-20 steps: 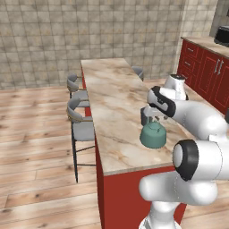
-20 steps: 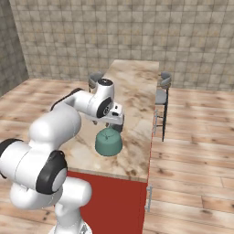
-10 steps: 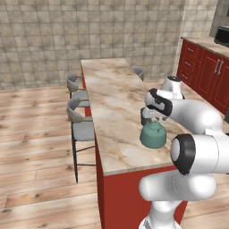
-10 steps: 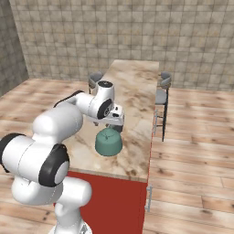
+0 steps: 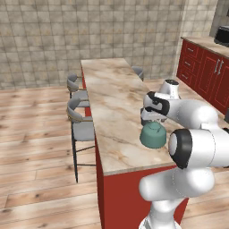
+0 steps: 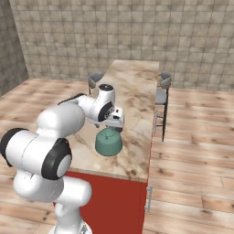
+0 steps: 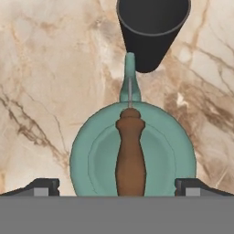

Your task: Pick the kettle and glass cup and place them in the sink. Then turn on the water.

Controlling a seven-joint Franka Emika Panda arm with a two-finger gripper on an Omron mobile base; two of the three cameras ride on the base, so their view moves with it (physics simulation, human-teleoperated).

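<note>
Fingers (image 7: 45, 186) stand wide apart with the kettle's brown handle between them, one tip on each side of the kettle (image 7: 132, 148) as you look down through the hand view; whether they touch its body you cannot tell. Your gripper (image 5: 150, 117) hangs directly over the kettle (image 5: 153, 134) on the table (image 5: 112, 96), and from the right base view the gripper (image 6: 113, 123) sits just above the teal lid (image 6: 109, 136).

Around it: the glass cup (image 7: 153, 29) stands upright just beyond the kettle's spout (image 7: 130, 77), very near its tip, dark and open-mouthed. Marble table top lies bare on both sides of the kettle. Two grey stools (image 5: 80, 118) line the table's far long edge in the left base view, well apart from the kettle. Red cabinets (image 5: 203, 69) run along the wall past the table.

Your kettle rests near the table's front end, closer to the long edge on the robot's side than to the stool side. Its brown handle (image 7: 130, 153) runs straight across the lid, in line with the spout, so the long axis points from the gripper toward the cup. The open fingers straddle that axis crosswise.
</note>
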